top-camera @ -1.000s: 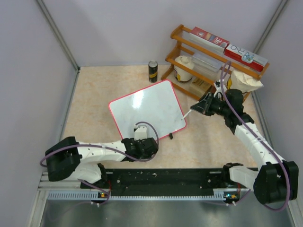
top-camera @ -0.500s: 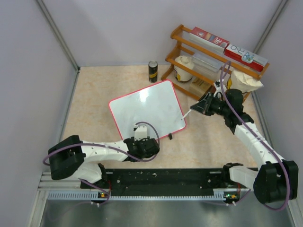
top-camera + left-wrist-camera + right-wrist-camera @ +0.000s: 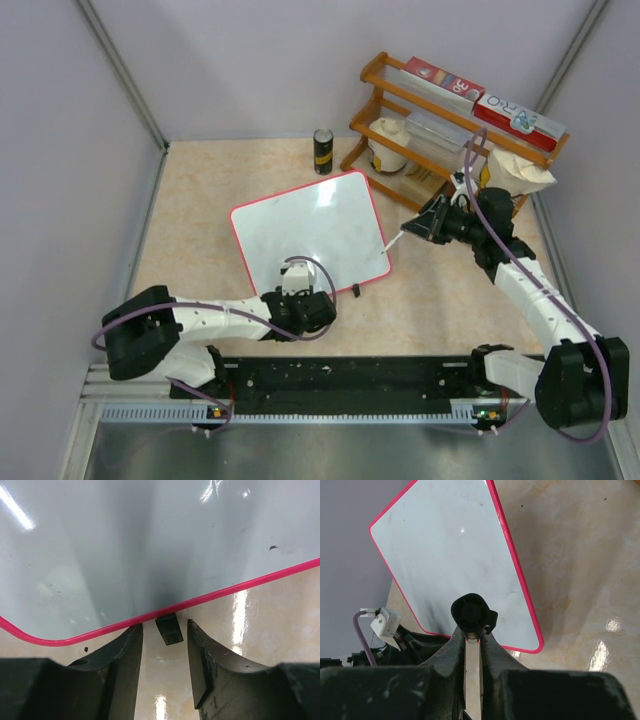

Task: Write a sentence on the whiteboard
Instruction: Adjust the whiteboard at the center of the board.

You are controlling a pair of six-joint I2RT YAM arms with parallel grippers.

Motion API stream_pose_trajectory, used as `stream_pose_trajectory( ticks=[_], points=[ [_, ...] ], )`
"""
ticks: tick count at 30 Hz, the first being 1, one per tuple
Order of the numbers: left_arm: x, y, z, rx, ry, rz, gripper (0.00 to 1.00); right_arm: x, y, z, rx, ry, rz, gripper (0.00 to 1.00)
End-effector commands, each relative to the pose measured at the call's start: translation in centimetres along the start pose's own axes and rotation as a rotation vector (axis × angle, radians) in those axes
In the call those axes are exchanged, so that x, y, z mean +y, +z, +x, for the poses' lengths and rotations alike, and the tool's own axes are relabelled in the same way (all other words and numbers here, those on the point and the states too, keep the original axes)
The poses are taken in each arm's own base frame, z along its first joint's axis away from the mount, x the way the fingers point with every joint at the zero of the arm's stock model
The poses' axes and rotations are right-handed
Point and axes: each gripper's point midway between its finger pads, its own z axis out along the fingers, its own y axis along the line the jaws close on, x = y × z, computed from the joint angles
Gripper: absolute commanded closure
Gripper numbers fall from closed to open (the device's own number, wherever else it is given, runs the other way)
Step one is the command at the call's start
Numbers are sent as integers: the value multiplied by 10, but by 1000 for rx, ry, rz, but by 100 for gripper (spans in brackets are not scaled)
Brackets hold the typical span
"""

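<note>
Fingers spread, the left gripper (image 3: 164,625) straddles a black clip (image 3: 168,632) on the near rim of the whiteboard (image 3: 310,225), which lies flat on the table (image 3: 200,200) just ahead of it, while the right gripper (image 3: 472,635) pinches a marker (image 3: 469,611) pointed at the board's nearest edge.

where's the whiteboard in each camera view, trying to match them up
Top external: the whiteboard lies mid-table, tilted.
Left wrist: the board fills the upper part, with its near edge crossing the lower half.
Right wrist: the board runs from upper left to centre, behind the marker.
Shared landmark: its pink rim.
</note>
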Motion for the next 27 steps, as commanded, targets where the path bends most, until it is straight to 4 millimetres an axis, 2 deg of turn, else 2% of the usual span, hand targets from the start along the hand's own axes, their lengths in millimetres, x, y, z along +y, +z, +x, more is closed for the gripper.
stream_pose_trajectory(
  ticks=[1,6,14,21,27],
  points=[
    [-4,3,-17,-63,-18,-18,55,5,1,-10,-31,-26,-30,100],
    [-7,8,-11,-43,-7,-21,60,5,1,-9,-25,-27,-30,100],
    [-10,4,-8,-21,0,4,82,6,1,-10,-30,-27,-35,100],
    [-14,-5,3,20,8,39,87,6,1,-10,-29,-28,-34,100],
    [-31,-19,16,70,11,83,90,10,0,-12,-30,-33,-43,100]
  ],
)
